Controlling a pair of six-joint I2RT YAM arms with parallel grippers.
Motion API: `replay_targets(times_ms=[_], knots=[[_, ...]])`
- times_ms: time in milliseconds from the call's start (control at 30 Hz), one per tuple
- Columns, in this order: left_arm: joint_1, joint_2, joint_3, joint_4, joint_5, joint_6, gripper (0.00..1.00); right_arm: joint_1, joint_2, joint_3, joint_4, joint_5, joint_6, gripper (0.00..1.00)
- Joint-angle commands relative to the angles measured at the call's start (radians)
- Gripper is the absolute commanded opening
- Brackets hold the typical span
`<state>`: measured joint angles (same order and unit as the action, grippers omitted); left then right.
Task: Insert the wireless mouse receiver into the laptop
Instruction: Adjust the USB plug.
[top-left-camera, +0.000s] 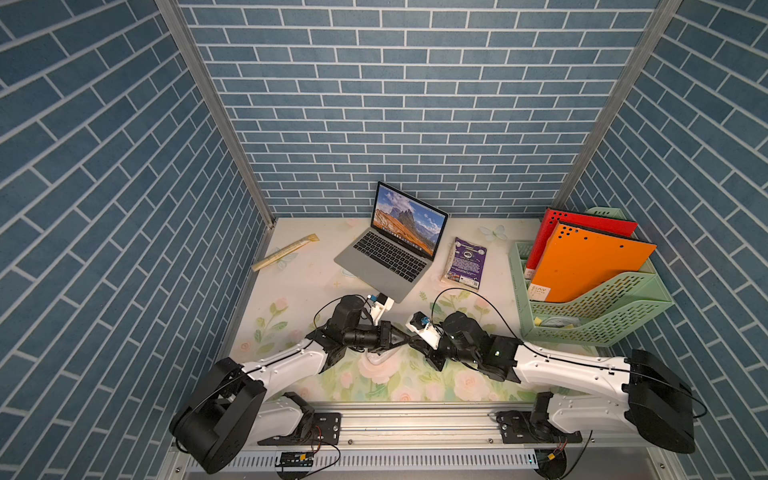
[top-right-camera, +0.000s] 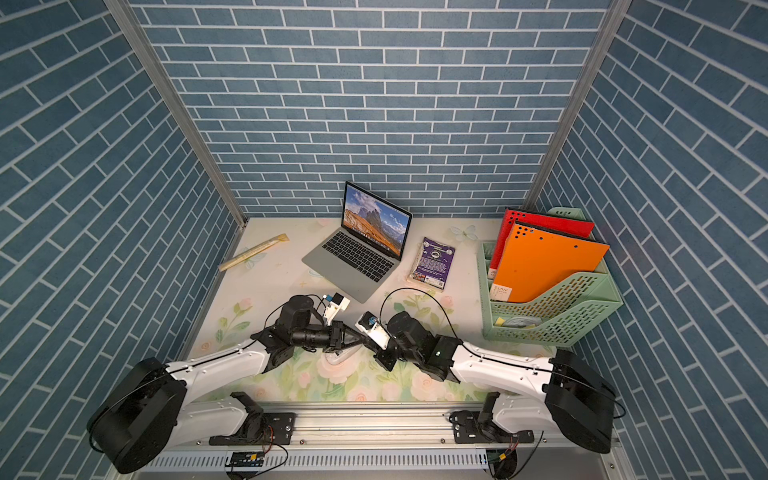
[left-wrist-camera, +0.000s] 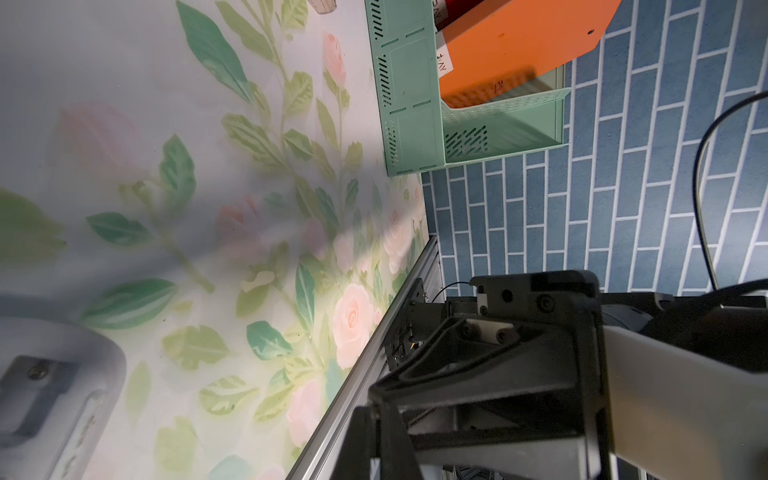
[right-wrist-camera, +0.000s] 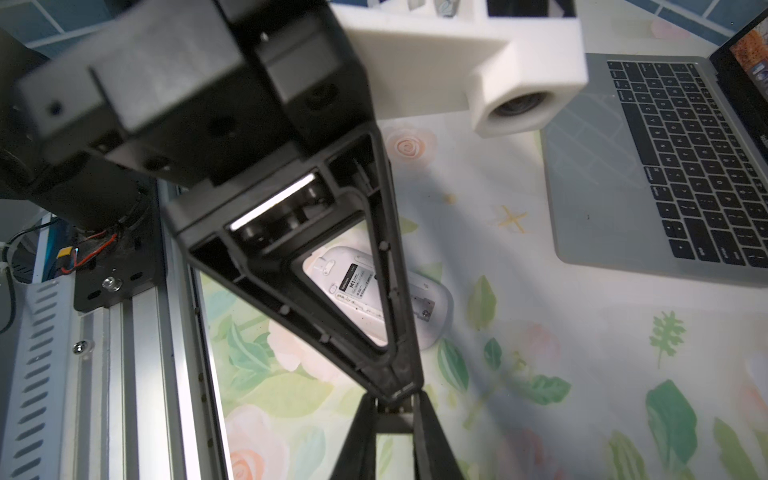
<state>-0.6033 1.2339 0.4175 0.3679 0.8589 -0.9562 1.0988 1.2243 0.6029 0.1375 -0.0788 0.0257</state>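
**Handover above the mouse.** Blue brick-patterned walls (top-left-camera: 415, 104) enclosed a counter (top-left-camera: 291, 291) covered in a pale floral print. The slim silver-grey laptop with black keys (top-left-camera: 386, 257) stood open toward the far side. Its screen showed an orange mountain landscape. The flat oval mouse (right-wrist-camera: 349, 291) lay white underside up near the front edge, directly below the arms' meeting tips and apart from the laptop.

The left gripper (top-left-camera: 406, 338) had its jaws nearly closed and met the right gripper (right-wrist-camera: 394, 409) tip to tip. The right gripper's jaws stood narrowly apart and straddled that tip. The receiver was too small to make out, so whether the left jaws pinched it could not be told.

Probable hazards:
- **Dropped receiver.** If the right jaws released before the left pinch was secure, so small a part could drop. It would be hard to find against the busy floral print or on the mouse.
- **Skewed grip.** A receiver held crooked would likely meet the port edge-on and jam or twist out.
- **Sliding laptop.** The laptop rested unbraced. A sideways push at its edge could slide it toward the purple book (top-left-camera: 465, 262) rather than seat the plug.
- **Wrist contact.** The left wrist's white camera mount hung just beside the laptop's near corner, so a careless swing could knock it.
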Motion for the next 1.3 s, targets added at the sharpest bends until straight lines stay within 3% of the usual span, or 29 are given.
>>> replay_targets(times_ms=[0,100,267,433,767,1267], knots=[[-0.012,-0.032,-0.026,0.014,-0.096,-0.124,0.0,0.0,-0.075,-0.026,0.081,0.111,-0.07,0.4],[-0.003,-0.09,-0.05,0.061,-0.177,-0.285,0.0,0.025,-0.131,-0.076,0.135,0.226,-0.138,0.55],[0.009,-0.139,-0.097,0.185,-0.213,-0.508,0.0,0.123,-0.155,-0.164,0.295,0.466,-0.305,0.58],[0.008,-0.144,-0.099,0.231,-0.188,-0.581,0.0,0.201,-0.1,-0.196,0.436,0.584,-0.461,0.56],[0.008,-0.165,-0.116,0.238,-0.174,-0.629,0.0,0.22,-0.016,-0.161,0.494,0.543,-0.555,0.37],[0.008,-0.149,-0.116,0.25,-0.117,-0.638,0.0,0.22,0.11,-0.08,0.488,0.517,-0.599,0.24]])
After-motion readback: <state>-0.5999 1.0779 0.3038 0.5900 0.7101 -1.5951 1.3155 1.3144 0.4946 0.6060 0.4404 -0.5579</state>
